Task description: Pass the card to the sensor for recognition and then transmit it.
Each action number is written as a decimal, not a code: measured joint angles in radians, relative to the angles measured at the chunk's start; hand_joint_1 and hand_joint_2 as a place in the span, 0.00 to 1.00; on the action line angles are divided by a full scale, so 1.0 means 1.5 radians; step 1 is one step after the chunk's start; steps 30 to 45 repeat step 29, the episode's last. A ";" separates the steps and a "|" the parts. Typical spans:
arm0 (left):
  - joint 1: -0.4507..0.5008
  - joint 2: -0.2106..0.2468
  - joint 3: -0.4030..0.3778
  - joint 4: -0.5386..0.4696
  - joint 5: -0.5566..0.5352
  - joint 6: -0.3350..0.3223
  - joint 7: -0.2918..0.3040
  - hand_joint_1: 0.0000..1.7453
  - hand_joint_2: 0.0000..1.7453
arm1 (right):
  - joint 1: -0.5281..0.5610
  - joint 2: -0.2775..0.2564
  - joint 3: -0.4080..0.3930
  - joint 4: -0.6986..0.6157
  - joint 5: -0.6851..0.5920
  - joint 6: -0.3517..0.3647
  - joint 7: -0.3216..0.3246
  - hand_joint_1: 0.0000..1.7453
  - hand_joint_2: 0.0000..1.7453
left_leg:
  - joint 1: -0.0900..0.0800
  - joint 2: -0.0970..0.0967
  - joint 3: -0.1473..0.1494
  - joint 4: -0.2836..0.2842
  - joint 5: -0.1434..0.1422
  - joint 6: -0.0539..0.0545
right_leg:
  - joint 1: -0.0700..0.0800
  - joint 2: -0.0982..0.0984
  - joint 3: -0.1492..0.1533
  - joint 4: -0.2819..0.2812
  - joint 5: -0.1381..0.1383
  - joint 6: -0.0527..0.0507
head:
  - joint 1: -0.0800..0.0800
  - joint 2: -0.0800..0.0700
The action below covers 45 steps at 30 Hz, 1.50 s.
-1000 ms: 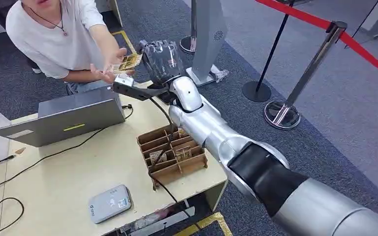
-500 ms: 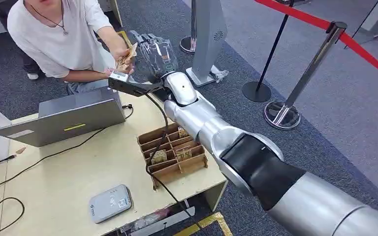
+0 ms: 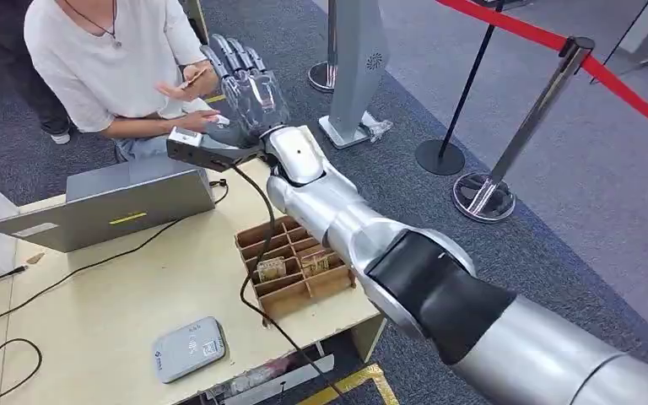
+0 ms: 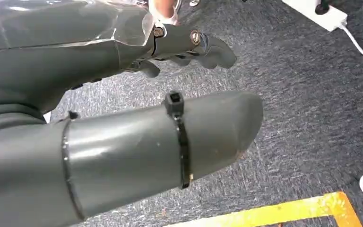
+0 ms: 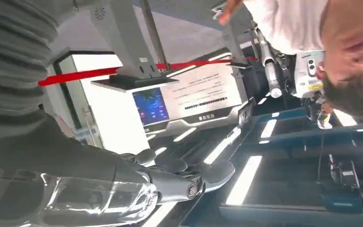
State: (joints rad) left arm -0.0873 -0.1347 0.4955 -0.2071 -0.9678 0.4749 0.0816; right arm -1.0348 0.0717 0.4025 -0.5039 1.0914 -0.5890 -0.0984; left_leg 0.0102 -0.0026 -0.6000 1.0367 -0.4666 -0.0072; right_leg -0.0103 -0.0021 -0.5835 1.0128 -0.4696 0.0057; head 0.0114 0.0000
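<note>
Since a second ago the card has left the right hand; head view shows a person's hand holding it just beside the spread, empty fingers. Wrist views show both hands, left hand included, loose and holding nothing.

Person close ahead (laptop below)

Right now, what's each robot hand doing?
Left robot hand: open, holding nothing, hanging over grey carpet.
Right robot hand: open, fingers extended toward the person, holding nothing.
</note>
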 joint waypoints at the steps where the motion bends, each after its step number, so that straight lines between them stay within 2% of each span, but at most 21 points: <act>1: 0.001 0.000 0.001 0.001 0.000 0.001 0.000 0.00 0.00 | 0.000 0.002 0.000 -0.001 -0.001 -0.002 -0.003 0.00 0.00 | 0.000 0.000 0.000 0.000 0.000 0.000 | 0.000 0.000 0.000 0.000 0.000 0.000 | 0.000 0.000; 11: 0.013 0.002 0.014 0.002 0.016 0.005 -0.013 0.00 0.00 | 0.025 0.011 0.005 -0.070 -0.010 -0.006 -0.028 0.00 0.00 | 0.000 0.000 0.000 0.000 0.000 0.000 | 0.000 0.000 0.000 0.000 0.000 0.000 | 0.000 0.000; 19: 0.016 0.003 0.029 0.002 0.024 0.013 -0.023 0.00 0.00 | 0.082 0.011 0.014 -0.194 -0.060 0.000 -0.062 0.00 0.00 | 0.000 0.000 0.000 0.000 0.000 0.000 | 0.000 0.000 0.000 0.000 0.000 0.000 | 0.000 0.000; 22: 0.018 0.002 0.036 0.002 0.028 0.017 -0.028 0.00 0.00 | 0.118 0.010 0.016 -0.267 -0.122 0.025 -0.091 0.00 0.00 | 0.000 0.000 0.000 0.000 0.000 0.000 | 0.000 0.000 0.000 0.000 0.000 0.000 | 0.000 0.000; 26: 0.021 0.001 0.042 0.002 0.033 0.020 -0.033 0.00 0.00 | 0.175 0.005 0.025 -0.380 -0.250 0.082 -0.133 0.00 0.00 | 0.000 0.000 0.000 0.000 0.000 0.000 | 0.000 0.000 -0.001 0.000 0.000 0.000 | 0.000 0.000; 28: 0.021 -0.001 0.048 0.002 0.036 0.022 -0.036 0.00 0.00 | 0.207 0.001 0.028 -0.431 -0.332 0.128 -0.157 0.00 0.00 | 0.000 0.000 0.000 0.000 0.000 0.000 | 0.000 0.000 0.000 0.000 0.000 0.000 | 0.000 0.000; 29: 0.021 -0.003 0.052 0.002 0.040 0.025 -0.040 0.00 0.00 | 0.229 -0.003 0.031 -0.467 -0.400 0.169 -0.177 0.00 0.00 | 0.000 0.000 0.000 0.000 0.000 0.000 | 0.000 0.000 0.000 0.000 0.000 0.000 | 0.000 0.000; 45: 0.021 -0.003 0.052 0.002 0.040 0.025 -0.040 0.00 0.00 | 0.229 -0.003 0.031 -0.467 -0.400 0.169 -0.177 0.00 0.00 | 0.000 0.000 0.000 0.000 0.000 0.000 | 0.000 0.000 0.000 0.000 0.000 0.000 | 0.000 0.000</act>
